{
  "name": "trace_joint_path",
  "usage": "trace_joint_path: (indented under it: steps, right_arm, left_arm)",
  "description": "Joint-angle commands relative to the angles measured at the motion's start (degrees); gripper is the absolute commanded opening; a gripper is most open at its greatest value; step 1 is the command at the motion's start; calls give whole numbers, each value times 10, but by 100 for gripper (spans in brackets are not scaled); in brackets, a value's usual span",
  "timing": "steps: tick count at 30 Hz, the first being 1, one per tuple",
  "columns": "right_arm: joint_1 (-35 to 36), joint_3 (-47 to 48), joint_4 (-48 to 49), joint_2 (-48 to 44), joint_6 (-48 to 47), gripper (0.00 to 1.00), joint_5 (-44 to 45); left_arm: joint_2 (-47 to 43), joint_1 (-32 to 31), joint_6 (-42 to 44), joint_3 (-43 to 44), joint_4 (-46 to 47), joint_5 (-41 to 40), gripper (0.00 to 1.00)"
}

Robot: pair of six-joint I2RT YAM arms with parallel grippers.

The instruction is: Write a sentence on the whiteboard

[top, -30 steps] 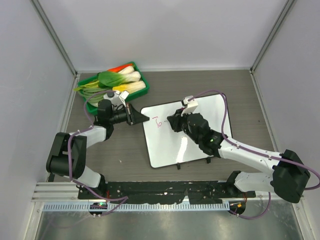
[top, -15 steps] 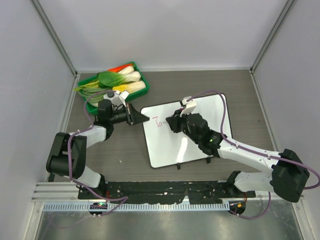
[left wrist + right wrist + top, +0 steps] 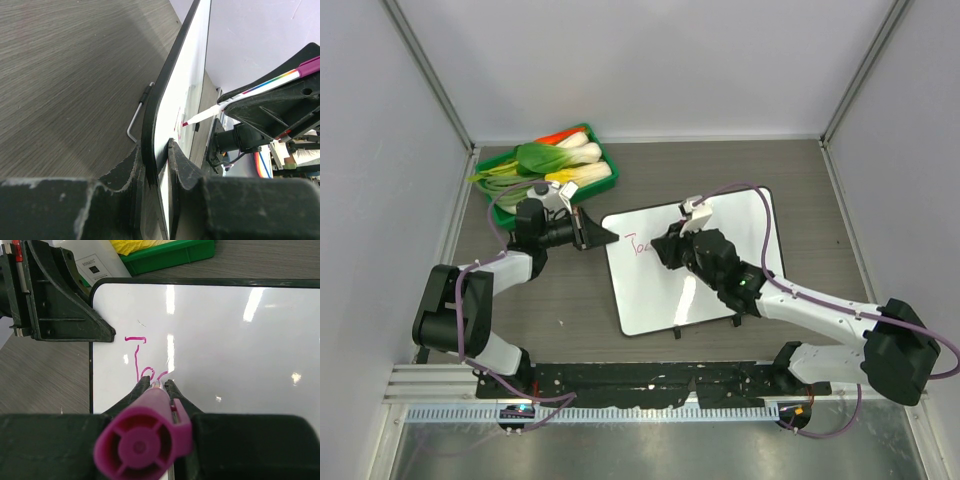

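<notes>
Gleaming black-rimmed whiteboard (image 3: 240, 340) with a few pink letters (image 3: 137, 357)

We count one whiteboard (image 3: 660, 290), one marker (image 3: 145, 442), one tray (image 3: 175, 251) and two pincers, the left pincer (image 3: 156, 150) and the right pincer (image 3: 155, 384); the vegetables (image 3: 555, 158) lie too heaped for us to count.

Dark wood-grain table (image 3: 560, 300), whiteboard (image 3: 650, 290) resting near its centre, board edges skewed to the table edges, two small black feet (image 3: 677, 332) at the board's near edge, green tray (image 3: 590, 130) of vegetables (image 3: 555, 155) beyond the whiteboard's far left corner, apart from it.
</notes>
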Motion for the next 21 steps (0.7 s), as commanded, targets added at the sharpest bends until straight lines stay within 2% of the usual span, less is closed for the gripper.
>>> trace_joint_path:
  steps: [1,14,21]
  right_arm:
    - [-1,-15,-29,-13,-7,2,27]
    - [-3,14,-32,-13,-13,2,62]
    - [-2,22,-10,-48,-10,2,66]
  left_arm:
    - [5,-16,73,5,-22,-5,0]
    - [6,-16,76,6,-26,-5,0]
    - [8,-16,79,6,-32,-2,0]
